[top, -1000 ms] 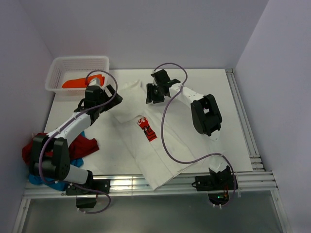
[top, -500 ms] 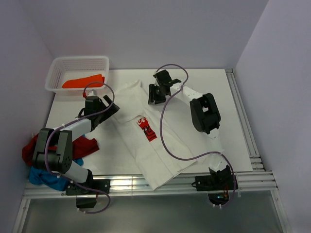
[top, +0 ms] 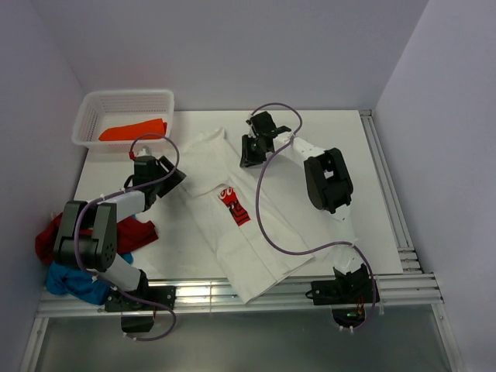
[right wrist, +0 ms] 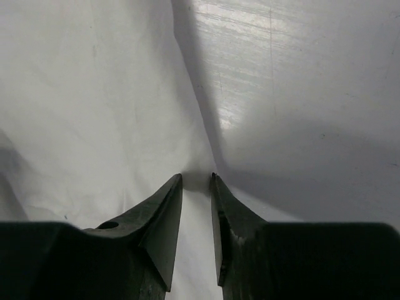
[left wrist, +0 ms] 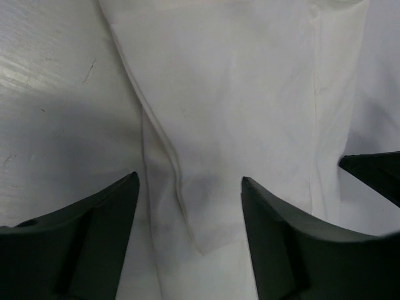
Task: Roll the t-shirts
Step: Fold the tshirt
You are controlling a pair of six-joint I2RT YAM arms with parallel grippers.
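Here the white tee (top: 232,252) lies partly folded and slantwise across the middle of the table (top: 372,170), its red print (top: 234,206) facing up and its bottom edge toward the near side; the right arm reaches out over the tee's right half. The left gripper (top: 172,175) is low at the tee's left edge, up near the sleeve; in its wrist view the jaws stand well apart, one over bare table and the other over cloth, with a corner of the white tee and its seam (left wrist: 172,169) lying loose between them, so nothing is clamped. The right gripper (top: 248,155) is down at the tee's right edge; in its wrist view the jaws are narrow, only a thin slit between the tips, and the tips sit just where the cloth's edge meets the table, cloth to one side and bare table to the other; pale surface shows through the slit. The white basket (top: 89,108) stands in the far left corner, close to the left gripper, and an orange tee (top: 133,129) lies folded inside it. A red tee (top: 138,232) is bunched at the table's left side beside the left arm; a blue tee (top: 68,280) lies crumpled just nearer, by that arm's base, touching the red one.
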